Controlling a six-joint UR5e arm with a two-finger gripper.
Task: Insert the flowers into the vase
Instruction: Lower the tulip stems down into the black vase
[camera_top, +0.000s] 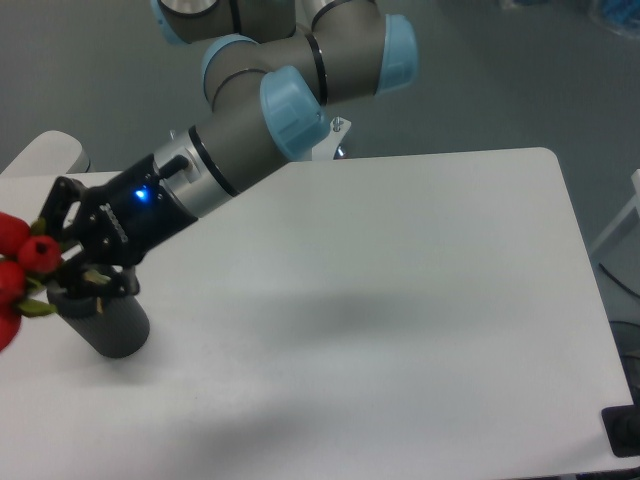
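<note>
White table (420, 330), matte and smooth, with rounded corners; it fills the lower part of the view. A small black object (622, 432) sits at its near right corner, cut by the frame edge.

Vase (112, 322): a plain matte black cylinder, standing upright at the near left of the table. Its top is hidden behind the gripper, so the opening cannot be seen.

Flowers (18, 268): glossy red, rounded tulip buds with narrow green leaves, held at the far left edge of the view, partly out of frame. The buds lie to the left of the vase and above it; the stems run rightward into the gripper. The stem ends are visible below the gripper.

Gripper (72, 255): black, angular, two-fingered, pointing left and directly over the vase top. Its fingers are closed around the flower stems.

Wrist and forearm: a smooth grey cylinder with a black collar carrying a small lit blue light (143, 195). Behind it, grey tubular joints with glossy pale blue end caps (290, 110).

Farthest: a grey floor (500, 80) and a pale rounded object (45, 155) at the left.
</note>
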